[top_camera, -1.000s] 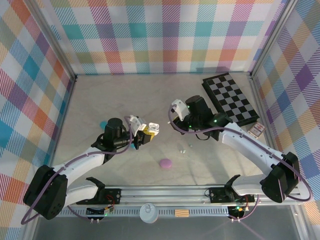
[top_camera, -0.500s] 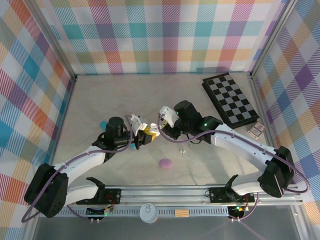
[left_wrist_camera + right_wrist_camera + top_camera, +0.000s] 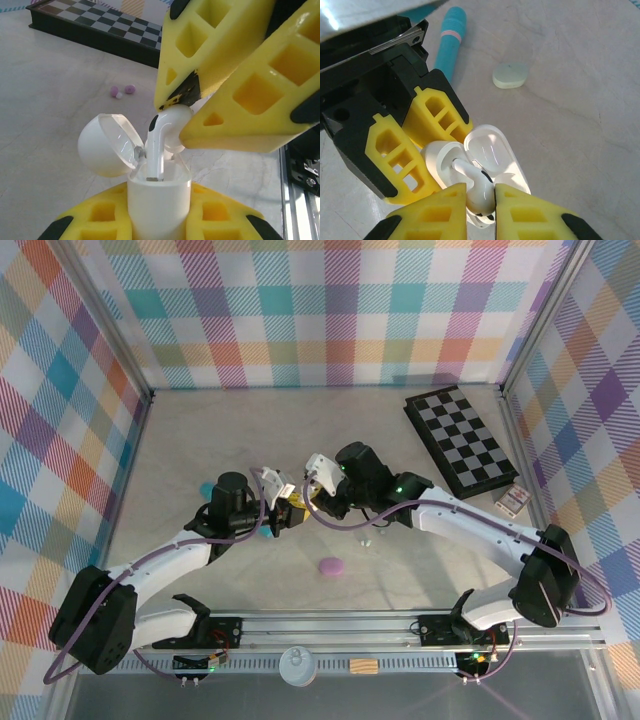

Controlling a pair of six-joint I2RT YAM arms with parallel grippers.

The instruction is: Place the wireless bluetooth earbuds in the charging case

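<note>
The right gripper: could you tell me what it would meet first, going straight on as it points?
The right gripper would first meet the open white plastic charging case in the left gripper; its white stemmed earbud seems at its socket.

Top external: we look steeply down from above and behind the arm bases (image 3: 210,625); the whole counter (image 3: 200,430) fits.
Left wrist: we sit close behind the left jaws, facing low across the counter toward the chessboard (image 3: 90,20).
Right wrist: we hover very near, looking almost straight down past the right jaws.
Shared: both wrist views catch the open charging case (image 3: 159,205) and earbud (image 3: 156,145); the top view shows that spot small, mid-counter.
</note>
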